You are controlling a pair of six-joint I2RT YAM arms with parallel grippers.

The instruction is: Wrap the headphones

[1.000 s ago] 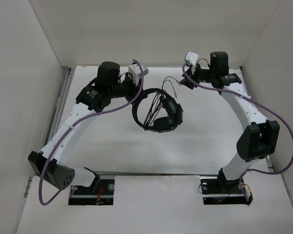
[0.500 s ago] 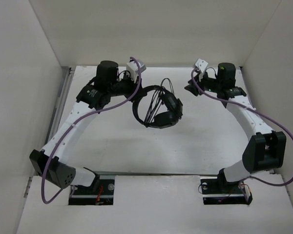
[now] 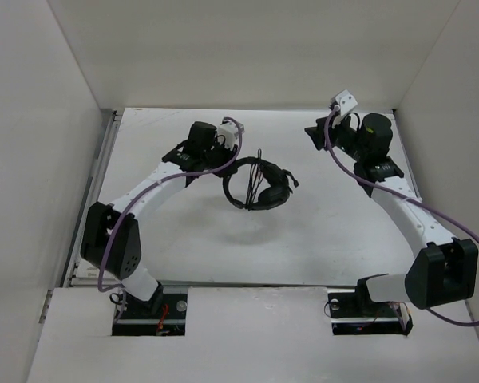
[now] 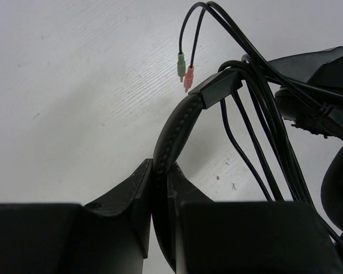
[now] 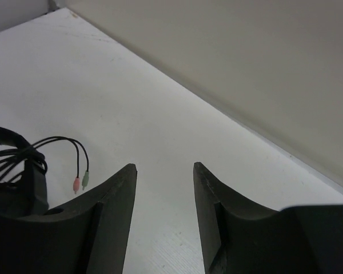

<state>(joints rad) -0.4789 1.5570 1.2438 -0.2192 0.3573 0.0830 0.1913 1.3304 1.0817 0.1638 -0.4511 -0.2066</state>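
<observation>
The black headphones (image 3: 259, 185) hang over the middle of the table, their thin cable looped round the band. My left gripper (image 3: 226, 155) is shut on the padded band (image 4: 174, 134) and holds the headset up. The earcup (image 4: 317, 85) and the looped cable (image 4: 263, 131) show at the right of the left wrist view. The green and pink plugs (image 4: 185, 72) dangle free above the table. My right gripper (image 3: 313, 136) is open and empty near the back right. The plugs also show in the right wrist view (image 5: 80, 182), to the left of its fingers (image 5: 117, 197).
White walls enclose the table (image 3: 319, 231) at the back and on both sides. Purple robot cables (image 3: 399, 191) run along both arms. The back wall's foot (image 5: 228, 114) lies close in front of my right gripper.
My left arm has moved down, carrying the headphones with it. My right gripper has drawn back to the right, away from the cable, and stands open.
</observation>
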